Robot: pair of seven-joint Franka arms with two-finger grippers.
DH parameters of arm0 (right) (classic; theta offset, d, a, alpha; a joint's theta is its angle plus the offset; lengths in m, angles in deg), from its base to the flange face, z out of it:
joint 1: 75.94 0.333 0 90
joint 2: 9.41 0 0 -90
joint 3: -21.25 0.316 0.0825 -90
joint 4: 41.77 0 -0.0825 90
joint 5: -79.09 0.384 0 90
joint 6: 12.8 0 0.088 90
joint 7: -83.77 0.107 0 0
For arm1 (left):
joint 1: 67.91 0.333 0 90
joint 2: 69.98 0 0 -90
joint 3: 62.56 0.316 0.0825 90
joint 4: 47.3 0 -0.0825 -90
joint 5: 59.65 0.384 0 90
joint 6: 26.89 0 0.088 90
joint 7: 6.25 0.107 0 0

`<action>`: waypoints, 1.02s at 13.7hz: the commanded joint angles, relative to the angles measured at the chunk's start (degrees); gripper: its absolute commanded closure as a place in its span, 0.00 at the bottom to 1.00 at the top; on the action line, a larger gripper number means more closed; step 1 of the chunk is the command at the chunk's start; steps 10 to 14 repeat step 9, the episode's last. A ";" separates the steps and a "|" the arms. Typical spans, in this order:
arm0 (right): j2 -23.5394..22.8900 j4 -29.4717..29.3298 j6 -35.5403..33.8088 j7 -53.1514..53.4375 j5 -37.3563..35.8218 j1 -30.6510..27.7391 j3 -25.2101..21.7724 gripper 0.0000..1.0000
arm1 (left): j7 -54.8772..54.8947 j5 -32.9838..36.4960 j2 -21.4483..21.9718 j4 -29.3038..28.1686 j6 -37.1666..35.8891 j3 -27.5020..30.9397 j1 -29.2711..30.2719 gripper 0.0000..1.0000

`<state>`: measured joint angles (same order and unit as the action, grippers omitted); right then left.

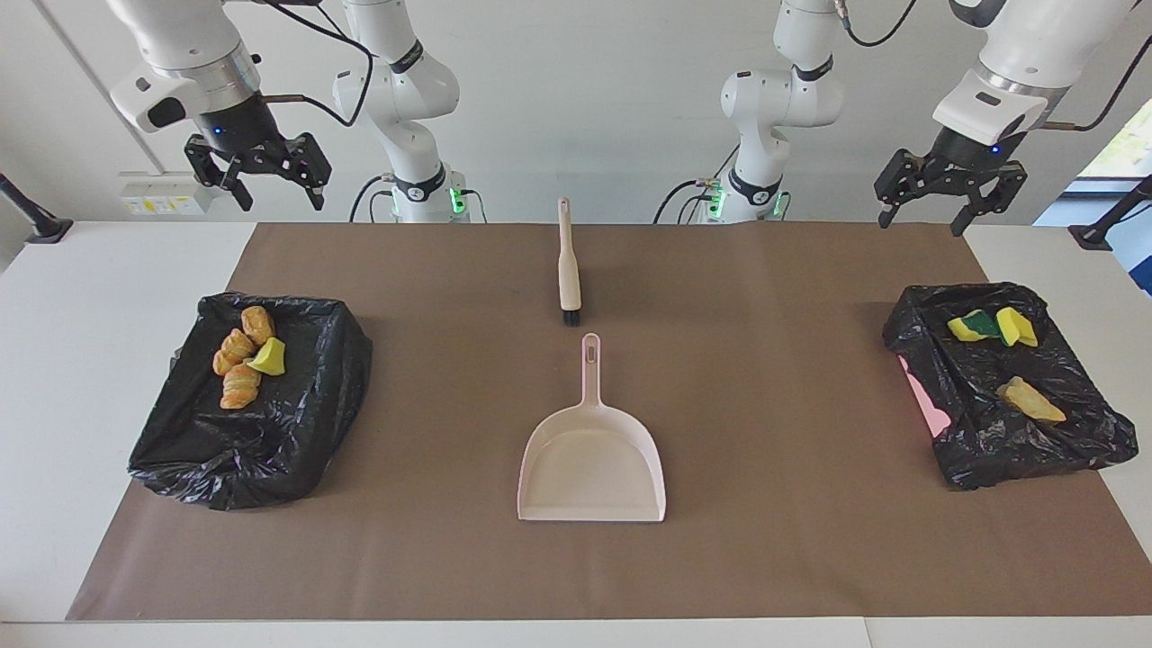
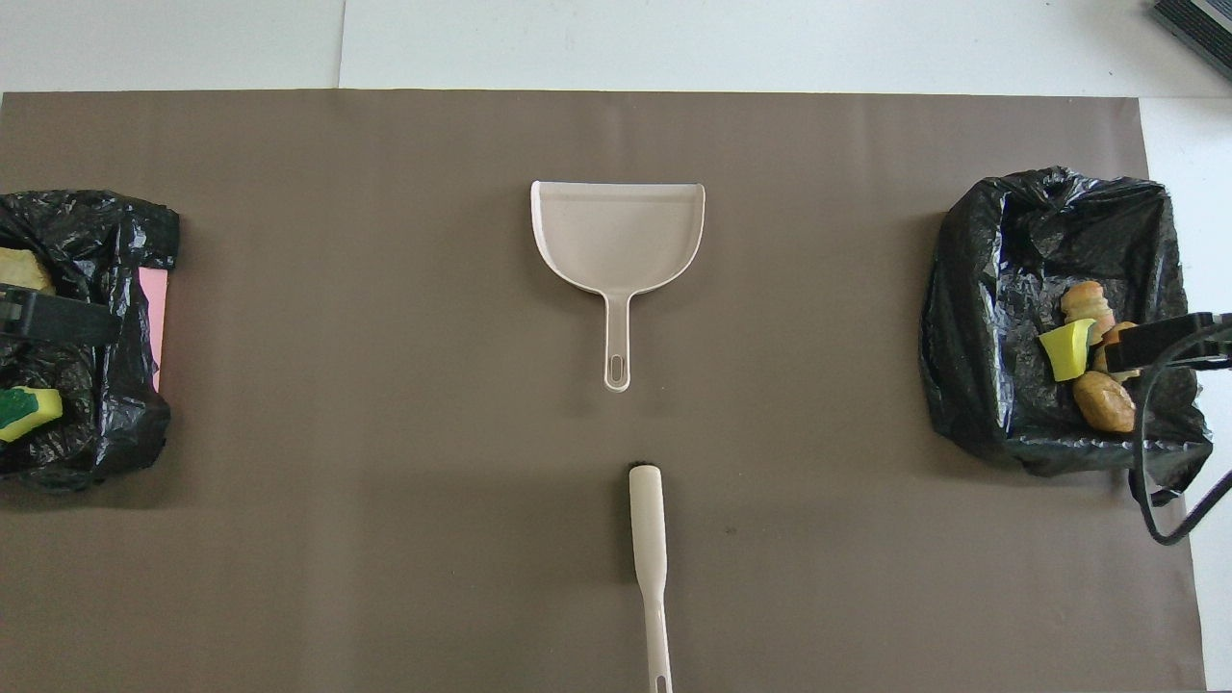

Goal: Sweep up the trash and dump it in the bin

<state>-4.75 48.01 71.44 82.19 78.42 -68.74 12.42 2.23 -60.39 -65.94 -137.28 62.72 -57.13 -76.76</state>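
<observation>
Trash: pastries (image 1: 239,360), sponge bits (image 1: 990,326) inside black-lined bins (image 1: 243,450) at frame's left and right edges | dustpan (image 1: 591,459), brush (image 1: 568,265) centre | left gripper (image 1: 945,202) upper right, fingers spread, empty | right gripper (image 1: 265,180) upper left, likewise.

I count two black-lined bins (image 1: 261,432) (image 1: 1008,423), one dustpan (image 1: 591,468), one brush (image 1: 569,270). Right-arm-end bin: three pastries (image 1: 241,355) and one yellow sponge bit (image 1: 267,357). Left-arm-end bin: two sponge bits (image 1: 990,326) and one pale bread chunk (image 1: 1033,401); I see two grippers (image 1: 261,175) (image 1: 949,193).
</observation>
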 commanded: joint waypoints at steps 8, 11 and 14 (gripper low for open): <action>-0.26 -0.92 -1.10 -1.50 0.50 -0.25 0.14 0.00 | -0.30 -0.05 0.88 -0.82 -0.31 -0.42 0.76 0.00; -0.26 -0.92 -1.10 -1.50 0.50 -0.25 0.14 0.00 | -0.39 -0.05 0.88 -0.91 -0.31 -0.42 0.84 0.00; -0.26 -0.92 -1.10 -1.50 0.50 -0.25 0.14 0.00 | -0.39 -0.05 0.88 -0.91 -0.31 -0.42 0.84 0.00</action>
